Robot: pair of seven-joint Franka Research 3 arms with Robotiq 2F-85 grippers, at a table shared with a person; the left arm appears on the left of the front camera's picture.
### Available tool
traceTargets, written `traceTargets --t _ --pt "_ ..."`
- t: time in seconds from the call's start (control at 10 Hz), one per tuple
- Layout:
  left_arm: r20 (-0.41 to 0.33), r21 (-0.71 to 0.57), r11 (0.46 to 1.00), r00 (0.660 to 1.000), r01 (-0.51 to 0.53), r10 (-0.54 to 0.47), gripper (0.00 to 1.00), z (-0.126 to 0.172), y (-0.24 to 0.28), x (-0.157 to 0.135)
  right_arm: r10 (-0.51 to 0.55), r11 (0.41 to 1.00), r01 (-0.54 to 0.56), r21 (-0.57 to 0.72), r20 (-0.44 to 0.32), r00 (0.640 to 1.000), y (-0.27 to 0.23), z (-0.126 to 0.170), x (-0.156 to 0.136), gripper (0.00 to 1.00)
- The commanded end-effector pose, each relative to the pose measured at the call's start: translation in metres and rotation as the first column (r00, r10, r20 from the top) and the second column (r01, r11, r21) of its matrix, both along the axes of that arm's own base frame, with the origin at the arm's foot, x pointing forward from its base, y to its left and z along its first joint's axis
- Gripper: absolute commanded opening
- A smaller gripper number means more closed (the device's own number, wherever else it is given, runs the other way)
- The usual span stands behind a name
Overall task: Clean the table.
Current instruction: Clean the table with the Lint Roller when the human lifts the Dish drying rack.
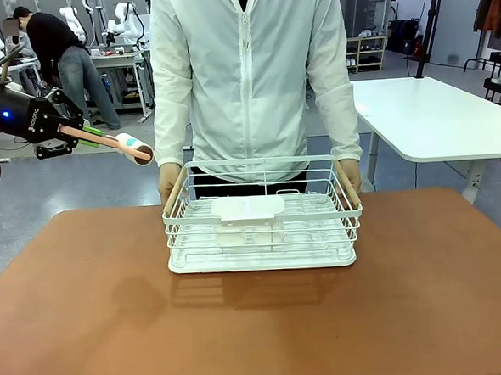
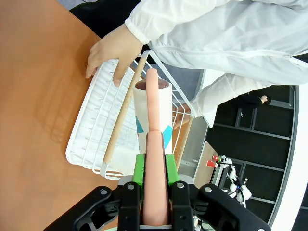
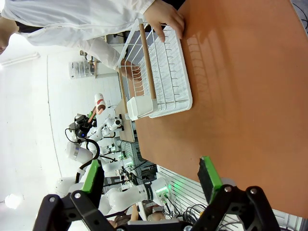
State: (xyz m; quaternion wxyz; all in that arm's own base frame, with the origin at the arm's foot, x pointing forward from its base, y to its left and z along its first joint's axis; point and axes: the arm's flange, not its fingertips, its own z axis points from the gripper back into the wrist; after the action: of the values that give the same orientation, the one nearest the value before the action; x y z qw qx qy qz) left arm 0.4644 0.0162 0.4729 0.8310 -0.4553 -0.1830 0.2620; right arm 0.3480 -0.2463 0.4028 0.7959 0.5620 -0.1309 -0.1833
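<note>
**Item 1. Desk** (image 1: 259, 323): large, matte reddish-brown top with a thin pale edge. It spans the foreground of the front view, runs along the left side of the left wrist view (image 2: 33, 96), and takes up the right side of the right wrist view (image 3: 240, 96).

**Item 2. Wire basket** (image 1: 257, 161): white, rectangular, with a wooden handle (image 1: 176, 196) at each end. It stands on the desk near the far edge, about midway across. A white plastic insert (image 1: 248, 209) lies inside it.

**Item 3. Person:** stands at the far side in a white zipped jacket, with one hand (image 1: 168, 180) on each end of the basket. A hand rests on the basket rim in the left wrist view (image 2: 110, 53) and in the right wrist view (image 3: 166, 19).

**Item 4. Lint roller** (image 1: 116, 143): pink handle and white roll with a teal mark. It is held in the air off the desk's far left corner, with the roll end pointing toward the person. It is clear of the desk and the basket.

**Item 5. Left arm** (image 1: 25, 116): its jaws are clamped on the lint roller's handle, with the green pads (image 2: 138, 166) pressed to either side.

**Item 6. Right jaws:** wide apart over the desk, with nothing between the green pads (image 3: 90, 175).

**Item 7. White-topped table** (image 1: 433, 117): stands behind the desk on the right.
</note>
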Motion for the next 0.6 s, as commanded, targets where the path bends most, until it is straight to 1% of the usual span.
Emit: traceTargets --t 0.0,0.5 --pt "0.005 0.001 1.000 1.000 0.000 0.000 0.01 0.0021 -0.0004 -0.0006 -0.005 1.000 0.005 0.009 0.024 1.000 0.0028 0.0019 -0.0021 1.00" --pt "0.005 0.001 1.000 1.000 0.000 0.000 0.01 0.0021 -0.0004 -0.0006 -0.005 1.000 0.005 0.009 0.024 1.000 0.0028 0.0019 -0.0021 1.00"
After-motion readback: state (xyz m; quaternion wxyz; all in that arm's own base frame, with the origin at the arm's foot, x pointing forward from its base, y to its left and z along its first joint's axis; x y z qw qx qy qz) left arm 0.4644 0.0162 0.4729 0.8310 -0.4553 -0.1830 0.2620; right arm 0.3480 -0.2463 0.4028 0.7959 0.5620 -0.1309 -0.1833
